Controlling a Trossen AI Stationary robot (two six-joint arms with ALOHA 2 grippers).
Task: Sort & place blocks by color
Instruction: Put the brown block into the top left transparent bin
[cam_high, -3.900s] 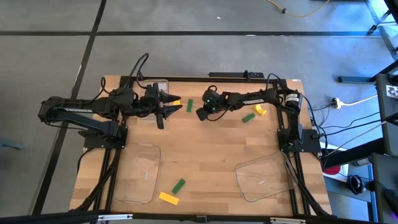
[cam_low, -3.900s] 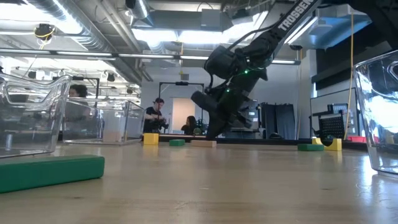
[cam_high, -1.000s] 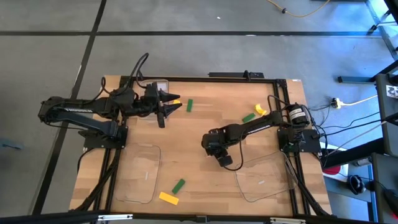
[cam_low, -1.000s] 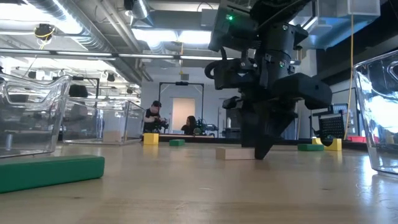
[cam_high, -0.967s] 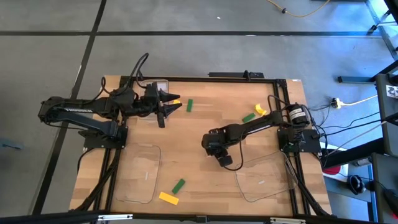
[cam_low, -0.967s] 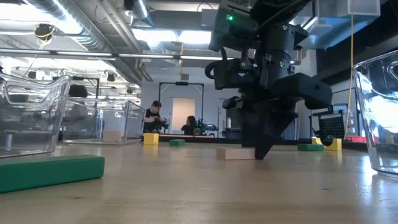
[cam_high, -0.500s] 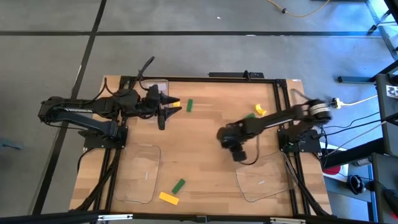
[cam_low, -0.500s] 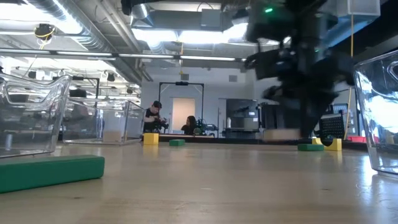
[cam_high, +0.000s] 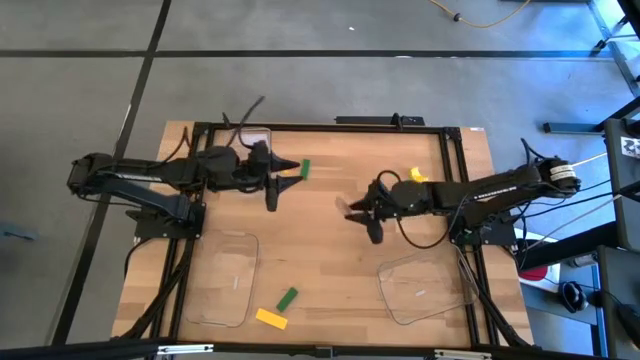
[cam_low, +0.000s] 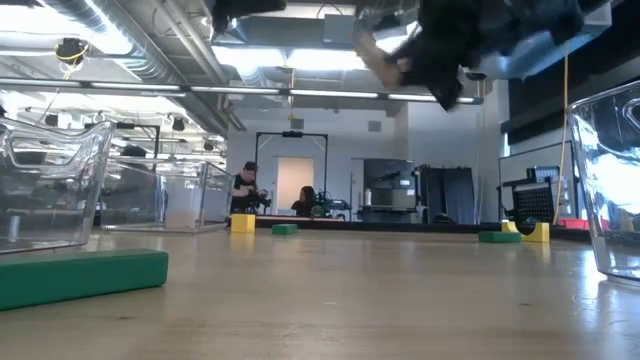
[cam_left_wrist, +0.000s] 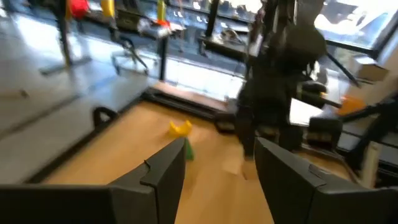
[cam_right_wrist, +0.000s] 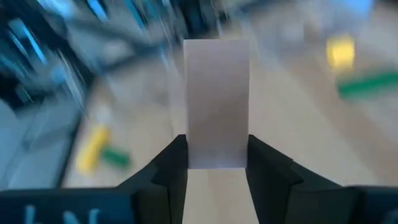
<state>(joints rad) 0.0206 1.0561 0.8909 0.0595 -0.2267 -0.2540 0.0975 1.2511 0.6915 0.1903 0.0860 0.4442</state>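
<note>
- The right gripper (cam_right_wrist: 211, 158) is clamped on a tan block (cam_right_wrist: 216, 102), held above the table's (cam_high: 330, 300) middle.
- The left gripper (cam_left_wrist: 217, 165), fingers spread and empty, hovers near a green block (cam_high: 305, 168) at the far edge.
- Sorting looks barely begun: both near trays (cam_high: 222, 285) appear empty, and green and yellow blocks (cam_high: 271, 318) lie loose.
- The right arm stretches high across from its base; the left reaches inward.

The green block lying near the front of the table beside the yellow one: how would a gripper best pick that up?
Probably from straight above, fingers closing across the narrow middle of the green block. It lies flat and slanted on the table, so the gripper should turn to match. Its long sides look free: the yellow block lies just past one end, the clear tray to one side.
</note>
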